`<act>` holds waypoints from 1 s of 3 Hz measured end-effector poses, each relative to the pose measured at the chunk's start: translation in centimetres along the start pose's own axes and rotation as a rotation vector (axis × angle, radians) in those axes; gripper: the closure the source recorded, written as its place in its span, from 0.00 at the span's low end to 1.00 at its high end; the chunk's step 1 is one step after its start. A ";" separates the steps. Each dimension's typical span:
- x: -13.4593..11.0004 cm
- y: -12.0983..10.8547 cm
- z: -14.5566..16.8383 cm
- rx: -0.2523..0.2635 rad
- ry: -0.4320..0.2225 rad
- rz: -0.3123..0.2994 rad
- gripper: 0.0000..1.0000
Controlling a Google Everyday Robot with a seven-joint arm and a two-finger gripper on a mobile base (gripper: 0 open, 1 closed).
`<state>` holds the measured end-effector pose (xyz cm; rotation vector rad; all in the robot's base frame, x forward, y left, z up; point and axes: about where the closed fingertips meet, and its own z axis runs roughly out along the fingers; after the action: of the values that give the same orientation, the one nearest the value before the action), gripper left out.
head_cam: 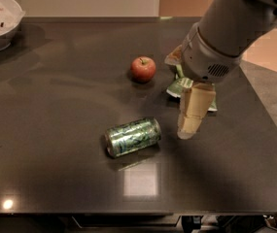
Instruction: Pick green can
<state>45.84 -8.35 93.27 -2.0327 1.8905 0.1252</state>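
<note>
Desk (55, 106): dark, glossy top filling most of the camera view; clock directions below take 12 as its far edge and 6 as its near edge; a pale square of glare sits near the 6 o'clock edge

Green can (132, 137): lying on its side a little to the 6 o'clock side of the desk's middle; shiny green with a dark mottled pattern; one silver end faces 8 o'clock, the other end points toward 2 o'clock; nothing touches it

Pincer (187, 132): beige, pointing down over the desk at about 3 o'clock from the green can; just beside the can's 2 o'clock end and apart from it; whether it is wide or narrow I cannot tell; it holds nothing that can be seen

Arm (225, 33): thick grey-white body coming in from the 1 o'clock corner, ending in a vented wrist above the pincer

Apple (143, 68): red, upright with its stem up; at 12 o'clock from the green can, well apart from it

Green chip bag (179, 87): flat and crinkled, at 3 o'clock from the apple; mostly hidden behind the wrist and pincer

Bowl (2, 18): white, at the 10 o'clock corner of the desk, cut by the picture's edge; small dark red pieces inside, too small to name
</note>
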 end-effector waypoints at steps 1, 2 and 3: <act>-2.1 1.1 2.7 -0.043 -0.016 -0.059 0.00; -3.4 2.1 4.9 -0.076 -0.019 -0.103 0.00; -4.3 3.2 6.8 -0.113 -0.010 -0.148 0.00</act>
<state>43.49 -2.25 87.56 -2.2345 1.7554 0.2079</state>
